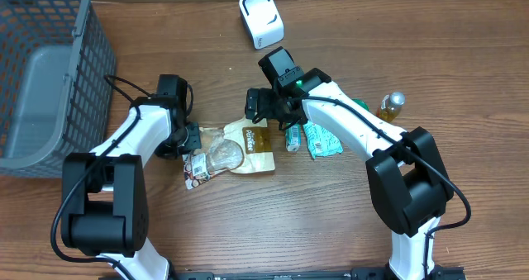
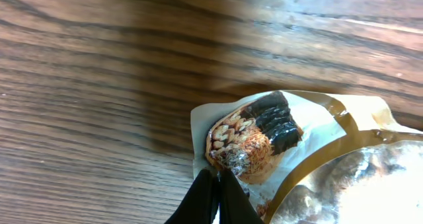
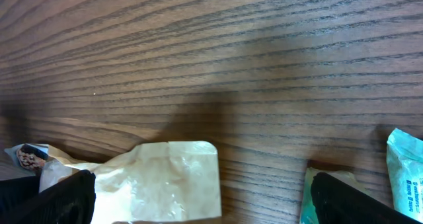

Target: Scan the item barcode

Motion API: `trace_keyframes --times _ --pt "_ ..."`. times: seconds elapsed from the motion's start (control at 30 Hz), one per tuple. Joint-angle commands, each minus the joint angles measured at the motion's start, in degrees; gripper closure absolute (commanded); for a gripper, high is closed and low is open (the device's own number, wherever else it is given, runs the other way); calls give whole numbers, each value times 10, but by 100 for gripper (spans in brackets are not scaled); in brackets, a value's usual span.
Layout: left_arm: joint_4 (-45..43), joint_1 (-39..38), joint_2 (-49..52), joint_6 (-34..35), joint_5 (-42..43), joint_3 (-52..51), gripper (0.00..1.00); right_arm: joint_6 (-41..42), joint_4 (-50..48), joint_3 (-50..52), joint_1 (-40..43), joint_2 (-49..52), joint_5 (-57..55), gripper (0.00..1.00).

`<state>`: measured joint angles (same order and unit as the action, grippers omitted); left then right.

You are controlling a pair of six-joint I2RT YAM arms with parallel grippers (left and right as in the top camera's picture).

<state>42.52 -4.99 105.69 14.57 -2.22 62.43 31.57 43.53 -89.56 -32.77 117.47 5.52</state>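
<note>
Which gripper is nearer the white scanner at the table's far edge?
Right. The right gripper hangs open over the snack bag, close to the scanner; the left gripper pinches the bag's left end, farther away.

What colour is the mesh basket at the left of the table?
Grey; the basket shows best in the overhead view.
</note>
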Motion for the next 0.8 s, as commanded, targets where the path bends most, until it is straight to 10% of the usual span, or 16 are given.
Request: trace_keyframes --times 0.0,0.77 --pt "-2 -14 11 -9 24 -19 95 1 -2 3 -2 -22 -5 0" --pt "-16 -86 10 -14 51 -17 96 1 -2 3 -2 -22 -5 0"
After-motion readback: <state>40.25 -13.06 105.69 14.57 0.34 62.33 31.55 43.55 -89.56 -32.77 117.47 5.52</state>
